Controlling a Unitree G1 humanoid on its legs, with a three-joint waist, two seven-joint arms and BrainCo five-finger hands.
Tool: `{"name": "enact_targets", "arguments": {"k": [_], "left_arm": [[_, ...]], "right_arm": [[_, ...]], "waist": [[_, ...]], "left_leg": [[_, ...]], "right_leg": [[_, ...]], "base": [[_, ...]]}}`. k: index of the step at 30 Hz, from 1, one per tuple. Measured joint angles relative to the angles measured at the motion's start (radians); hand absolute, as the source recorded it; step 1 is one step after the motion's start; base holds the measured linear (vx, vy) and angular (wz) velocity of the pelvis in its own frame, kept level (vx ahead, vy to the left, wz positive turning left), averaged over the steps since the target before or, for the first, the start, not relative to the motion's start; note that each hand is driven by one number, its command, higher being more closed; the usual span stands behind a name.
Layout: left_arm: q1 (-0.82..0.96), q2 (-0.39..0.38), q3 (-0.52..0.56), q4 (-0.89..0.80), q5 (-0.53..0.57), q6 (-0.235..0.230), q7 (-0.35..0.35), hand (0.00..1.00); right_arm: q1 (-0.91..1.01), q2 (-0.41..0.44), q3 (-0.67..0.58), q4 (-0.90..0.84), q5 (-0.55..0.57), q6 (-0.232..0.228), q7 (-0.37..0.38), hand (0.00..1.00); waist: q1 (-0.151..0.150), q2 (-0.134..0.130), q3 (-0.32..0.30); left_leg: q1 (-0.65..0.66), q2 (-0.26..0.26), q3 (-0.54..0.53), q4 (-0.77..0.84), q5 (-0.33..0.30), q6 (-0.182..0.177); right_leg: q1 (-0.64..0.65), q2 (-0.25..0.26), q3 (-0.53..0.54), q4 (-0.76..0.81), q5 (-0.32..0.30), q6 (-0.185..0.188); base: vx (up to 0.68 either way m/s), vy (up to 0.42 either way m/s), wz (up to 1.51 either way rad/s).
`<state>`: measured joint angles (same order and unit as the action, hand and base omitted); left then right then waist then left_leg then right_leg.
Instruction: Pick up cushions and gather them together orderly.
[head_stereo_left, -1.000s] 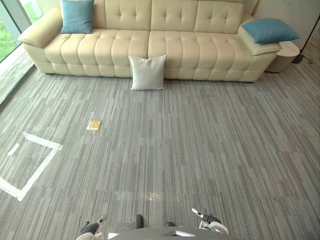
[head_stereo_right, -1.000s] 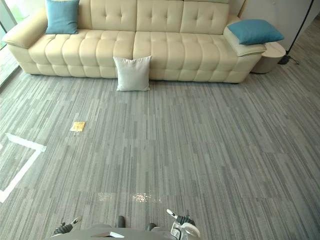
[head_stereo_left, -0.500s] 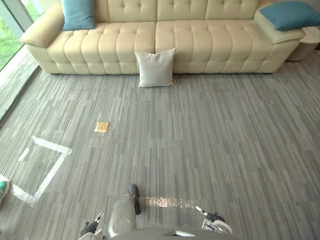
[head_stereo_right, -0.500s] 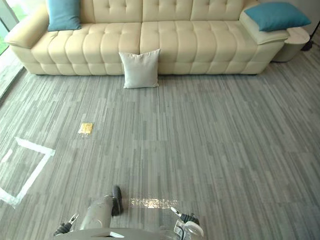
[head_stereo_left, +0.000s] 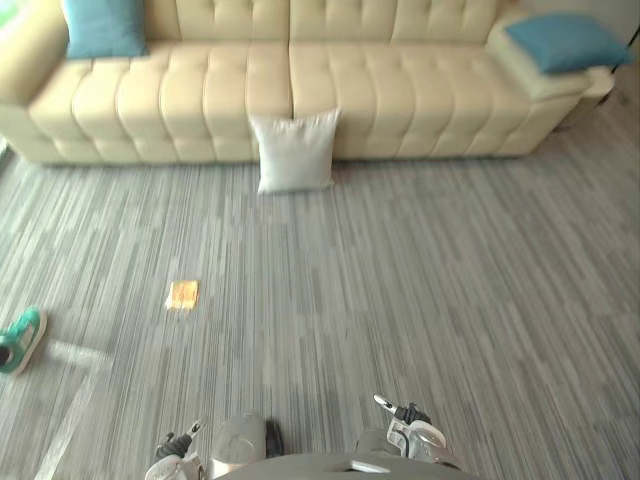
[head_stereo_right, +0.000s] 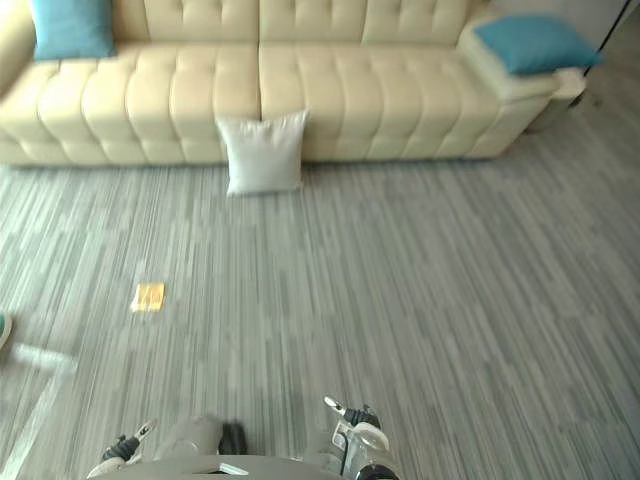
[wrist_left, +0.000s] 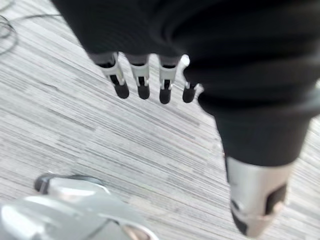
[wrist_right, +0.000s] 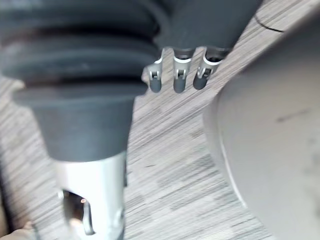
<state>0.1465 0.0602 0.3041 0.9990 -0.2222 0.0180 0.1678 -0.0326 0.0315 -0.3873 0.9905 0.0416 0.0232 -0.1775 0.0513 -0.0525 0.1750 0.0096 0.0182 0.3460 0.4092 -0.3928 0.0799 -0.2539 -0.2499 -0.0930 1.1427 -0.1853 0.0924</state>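
A white cushion (head_stereo_left: 295, 150) stands on the floor, leaning against the front of the cream sofa (head_stereo_left: 420, 90). One blue cushion (head_stereo_left: 103, 27) rests upright at the sofa's left end. Another blue cushion (head_stereo_left: 566, 42) lies on the right armrest. My left hand (head_stereo_left: 170, 455) and right hand (head_stereo_left: 405, 432) hang low at the near edge, far from all cushions. In the left wrist view the left hand (wrist_left: 142, 80) has straight fingers over bare floor and holds nothing. The right hand (wrist_right: 179, 75) is likewise open and holds nothing.
Grey striped carpet stretches between me and the sofa. A small yellow object (head_stereo_left: 182, 294) lies on it at the left. A person's green shoe (head_stereo_left: 20, 340) is at the far left by a strip of white tape (head_stereo_left: 75, 352). A round side table (head_stereo_left: 600, 85) stands past the sofa's right end.
The camera has moved: the whole view has shifted, the sofa sits lower in the picture and the green shoe shows more fully at the left. Both hands stay low and open.
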Motion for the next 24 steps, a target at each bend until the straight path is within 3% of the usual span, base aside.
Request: {"name": "enact_targets", "arguments": {"k": [1, 3, 4, 5, 7, 8, 9, 10, 11, 13, 14, 15, 16, 17, 18, 19, 20, 22, 24], "left_arm": [[0.004, 0.001, 0.001, 0.001, -0.002, 0.0, 0.0, 0.0], [-0.007, -0.007, 0.014, 0.001, -0.009, 0.002, -0.002, 0.0], [-0.011, -0.014, 0.022, 0.001, -0.008, 0.001, -0.001, 0.0], [-0.02, -0.029, 0.031, 0.001, -0.003, 0.002, -0.001, 0.0], [-0.041, -0.047, 0.028, 0.005, 0.016, 0.002, -0.002, 0.0], [-0.06, -0.068, 0.026, 0.005, 0.034, 0.002, -0.007, 0.0], [-0.09, -0.114, 0.033, 0.017, 0.047, 0.002, -0.018, 0.0], [-0.103, -0.122, 0.037, 0.02, 0.06, 0.002, -0.026, 0.0], [-0.128, -0.133, 0.038, 0.022, 0.072, -0.002, -0.037, 0.0], [-0.126, -0.152, 0.027, 0.029, 0.072, -0.004, -0.045, 0.0], [-0.126, -0.152, 0.028, 0.032, 0.072, -0.003, -0.044, 0.0], [-0.125, -0.153, 0.03, 0.03, 0.072, -0.001, -0.045, 0.0], [-0.124, -0.153, 0.039, 0.028, 0.072, 0.0, -0.044, 0.0], [-0.12, -0.152, 0.058, 0.023, 0.071, 0.004, -0.044, 0.0], [-0.118, -0.152, 0.068, 0.013, 0.071, 0.005, -0.044, 0.0], [-0.111, -0.147, 0.089, -0.021, 0.069, 0.005, -0.044, 0.0], [-0.105, -0.144, 0.092, -0.043, 0.068, 0.005, -0.043, 0.0], [-0.098, -0.137, 0.09, -0.055, 0.066, 0.004, -0.043, 0.0], [-0.084, -0.13, 0.089, -0.07, 0.056, 0.003, -0.041, 0.0]], "right_arm": [[0.005, 0.0, 0.002, -0.016, 0.0, -0.003, 0.001, 0.0], [0.023, -0.005, -0.017, -0.063, 0.0, -0.007, 0.002, 0.0], [0.027, -0.005, -0.03, -0.066, 0.005, -0.007, 0.003, 0.0], [0.03, -0.008, -0.05, -0.073, 0.013, -0.01, 0.003, 0.0], [0.028, -0.013, -0.055, -0.079, 0.026, -0.017, 0.004, 0.0], [0.032, -0.009, -0.054, -0.093, 0.035, -0.019, 0.005, 0.0], [0.026, -0.022, -0.061, -0.099, 0.033, -0.018, 0.006, 0.0], [0.02, -0.02, -0.069, -0.104, 0.029, -0.02, 0.006, 0.0], [0.015, -0.018, -0.093, -0.107, 0.03, -0.019, 0.008, 0.0], [0.025, -0.022, -0.094, -0.113, 0.031, -0.019, 0.022, 0.0], [0.027, -0.023, -0.089, -0.116, 0.03, -0.019, 0.024, 0.0], [0.027, -0.023, -0.086, -0.125, 0.03, -0.018, 0.025, 0.0], [0.029, -0.022, -0.086, -0.132, 0.03, -0.018, 0.025, 0.0], [0.038, -0.019, -0.085, -0.143, 0.03, -0.016, 0.024, 0.0], [0.043, -0.017, -0.085, -0.143, 0.03, -0.015, 0.023, 0.0], [0.053, -0.012, -0.084, -0.14, 0.031, -0.015, 0.023, 0.0], [0.058, -0.009, -0.081, -0.131, 0.032, -0.015, 0.023, 0.0], [0.058, -0.01, -0.06, -0.109, 0.033, -0.015, 0.021, 0.0], [0.056, -0.011, -0.04, -0.102, 0.035, -0.013, 0.021, 0.0]], "waist": [[-0.006, 0.002, -0.001], [-0.025, 0.01, 0.005], [-0.028, 0.016, 0.006], [-0.036, 0.036, 0.012], [-0.06, 0.063, 0.015], [-0.07, 0.067, 0.018], [-0.057, 0.107, 0.023], [-0.048, 0.117, 0.025], [-0.044, 0.115, 0.03], [-0.078, 0.118, 0.014], [-0.08, 0.135, 0.003], [-0.078, 0.153, -0.006], [-0.078, 0.16, -0.004], [-0.074, 0.162, -0.003], [-0.07, 0.162, -0.002], [-0.055, 0.153, 0.012], [-0.041, 0.138, 0.025], [-0.03, 0.12, 0.025], [-0.017, 0.117, 0.022]], "left_leg": [[0.031, 0.001, -0.005, -0.025, -0.002, -0.005], [0.142, 0.008, -0.037, -0.127, 0.001, -0.038], [0.166, 0.014, -0.041, -0.15, 0.005, -0.049], [0.225, 0.032, -0.05, -0.2, 0.005, -0.061], [0.293, 0.066, -0.071, -0.246, 0.003, -0.069], [0.327, 0.077, -0.105, -0.254, 0.004, -0.071], [0.367, 0.119, -0.142, -0.25, 0.017, -0.089], [0.366, 0.125, -0.155, -0.241, 0.041, -0.091], [0.373, 0.107, -0.204, -0.226, 0.109, -0.091], [0.396, 0.11, -0.276, -0.167, 0.251, -0.116], [0.384, 0.117, -0.293, -0.129, 0.272, -0.127], [0.304, 0.134, -0.344, 0.063, 0.354, -0.194], [0.255, 0.14, -0.371, 0.161, 0.413, -0.231], [0.152, 0.155, -0.404, 0.37, 0.505, -0.312], [0.104, 0.169, -0.394, 0.468, 0.495, -0.321], [0.018, 0.217, -0.327, 0.646, 0.426, -0.292], [-0.029, 0.241, -0.271, 0.713, 0.363, -0.252], [-0.112, 0.251, -0.211, 0.728, 0.275, -0.19], [-0.267, 0.251, -0.127, 0.59, 0.159, -0.152]], "right_leg": [[-0.034, 0.01, -0.031, -0.014, -0.017, -0.003], [-0.158, 0.042, -0.153, -0.223, -0.057, -0.022], [-0.171, 0.052, -0.175, -0.297, -0.051, -0.029], [-0.187, 0.092, -0.212, -0.469, -0.019, -0.058], [-0.206, 0.154, -0.224, -0.688, 0.073, -0.069], [-0.201, 0.175, -0.215, -0.82, 0.203, -0.074], [-0.153, 0.219, -0.211, -0.827, 0.315, -0.166], [-0.156, 0.217, -0.219, -0.79, 0.291, -0.172], [-0.176, 0.178, -0.214, -0.659, 0.201, -0.187], [-0.14, 0.143, -0.222, -0.535, 0.076, -0.19], [-0.124, 0.149, -0.225, -0.538, 0.053, -0.184], [-0.065, 0.179, -0.229, -0.582, 0.001, -0.164], [-0.039, 0.193, -0.233, -0.602, -0.008, -0.164], [0.016, 0.216, -0.235, -0.647, -0.024, -0.17], [0.044, 0.228, -0.235, -0.664, -0.031, -0.175], [0.132, 0.252, -0.227, -0.709, -0.045, -0.18], [0.206, 0.26, -0.217, -0.747, -0.056, -0.174], [0.291, 0.26, -0.202, -0.81, -0.067, -0.163], [0.397, 0.245, -0.181, -0.918, -0.044, -0.115]], "base": [[0.33, -0.014, 0.23], [0.5, -0.067, 0.48], [0.63, -0.118, 0.44], [0.63, -0.135, 0.39], [0.62, -0.161, 0.58], [0.76, -0.239, 0.65], [0.9, -0.28, 0.46], [0.71, -0.236, 0.24], [0.64, -0.23, 0.29], [0.67, -0.247, 0.53], [0.59, -0.185, 0.24], [0.45, -0.117, -0.03], [0.54, -0.089, -0.09], [0.41, -0.033, -0.04], [0.57, -0.04, -0.11], [0.44, -0.036, -0.19], [0.49, -0.031, -0.2], [0.37, 0.033, -0.15], [0.43, 0.115, -0.29]]}}
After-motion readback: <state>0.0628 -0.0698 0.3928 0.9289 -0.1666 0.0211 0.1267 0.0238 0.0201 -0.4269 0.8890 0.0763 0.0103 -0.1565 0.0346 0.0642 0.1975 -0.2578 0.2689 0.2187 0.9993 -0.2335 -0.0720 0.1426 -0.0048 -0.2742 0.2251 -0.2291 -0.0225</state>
